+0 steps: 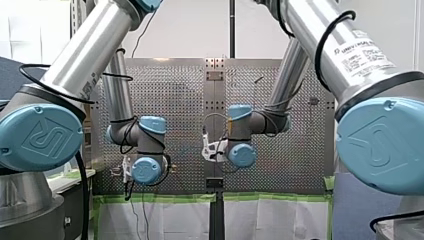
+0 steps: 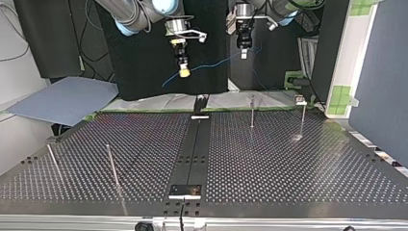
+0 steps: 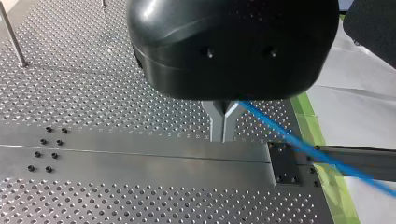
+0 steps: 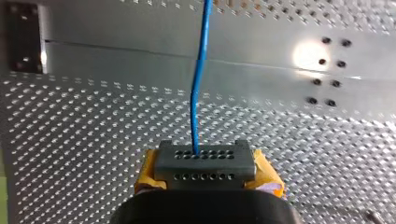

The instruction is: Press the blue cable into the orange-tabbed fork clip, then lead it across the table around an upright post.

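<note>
Two tools: the right tool (image 2: 184, 72) and the left tool (image 2: 244, 52) hang side by side above the far edge of the bench (image 2: 288, 163), well clear of its surface.
Right tool: closed, its yellow pads (image 4: 268, 176) pinching the blue cable (image 2: 211, 64), which runs straight ahead out of the grip.
Left tool: its metal fingers (image 3: 217, 122) meet at the tips. The cable leaves from beside their root, so it looks carried there, though the pinch itself is hidden.
Cable axis: left to right in the top view, strung in the air between both tools.
Fork clip: no orange tab can be made out in any view.
Nearer arm: a far post (image 2: 252, 111) stands right of the middle in the top view, below the left tool, so that arm is probably the closer one for the routing.
</note>
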### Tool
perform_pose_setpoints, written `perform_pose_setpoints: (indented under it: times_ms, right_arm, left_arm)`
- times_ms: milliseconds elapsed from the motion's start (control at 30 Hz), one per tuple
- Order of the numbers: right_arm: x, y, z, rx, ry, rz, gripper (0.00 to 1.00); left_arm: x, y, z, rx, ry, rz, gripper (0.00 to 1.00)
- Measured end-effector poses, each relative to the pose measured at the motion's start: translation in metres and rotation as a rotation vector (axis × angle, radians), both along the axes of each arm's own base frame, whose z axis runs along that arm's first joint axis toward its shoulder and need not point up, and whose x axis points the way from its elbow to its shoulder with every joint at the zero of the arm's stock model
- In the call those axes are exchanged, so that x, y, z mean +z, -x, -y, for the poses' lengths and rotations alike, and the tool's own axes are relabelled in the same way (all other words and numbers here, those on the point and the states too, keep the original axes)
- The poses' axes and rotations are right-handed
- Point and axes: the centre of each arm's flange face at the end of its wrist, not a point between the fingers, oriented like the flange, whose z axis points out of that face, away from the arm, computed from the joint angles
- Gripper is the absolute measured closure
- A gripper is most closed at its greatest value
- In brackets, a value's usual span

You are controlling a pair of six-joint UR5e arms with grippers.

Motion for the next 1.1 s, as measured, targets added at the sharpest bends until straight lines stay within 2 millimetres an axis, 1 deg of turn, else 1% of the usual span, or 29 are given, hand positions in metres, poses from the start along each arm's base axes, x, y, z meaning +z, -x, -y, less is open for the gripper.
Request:
perform_pose_setpoints:
  times_ms: [100, 333, 533, 700, 800, 900, 1033, 1100]
  right_arm:
    - [-0.011, -0.001, -0.001, -0.013, -0.020, -0.032, 1.00]
    - [-0.046, 0.007, -0.009, -0.020, -0.097, -0.121, 1.00]
    - [-0.055, 0.013, -0.014, -0.020, -0.138, -0.167, 1.00]
    - [-0.057, 0.014, -0.015, -0.020, -0.147, -0.177, 1.00]
    - [-0.057, 0.012, -0.013, -0.017, -0.145, -0.163, 1.00]
    - [-0.047, 0.003, -0.008, -0.013, -0.127, -0.120, 1.00]
    - [-0.026, -0.009, -0.004, 0.013, -0.105, -0.051, 1.00]
    - [-0.022, -0.013, -0.004, 0.029, -0.106, -0.028, 1.00]
  left_arm:
    - [0.000, 0.000, 0.000, 0.000, 0.000, 0.000, 1.00]
    - [0.000, 0.000, 0.000, 0.000, 0.000, 0.000, 1.00]
    - [0.000, 0.000, 0.000, 0.000, 0.000, 0.000, 1.00]
    - [0.001, 0.002, 0.000, 0.000, 0.002, 0.002, 1.00]
    - [0.007, 0.003, 0.003, 0.005, 0.022, 0.021, 1.00]
    - [0.018, 0.002, 0.006, 0.016, 0.061, 0.050, 1.00]
    - [0.031, -0.001, 0.007, 0.021, 0.103, 0.084, 1.00]
    - [0.036, -0.003, 0.008, 0.022, 0.122, 0.097, 1.00]
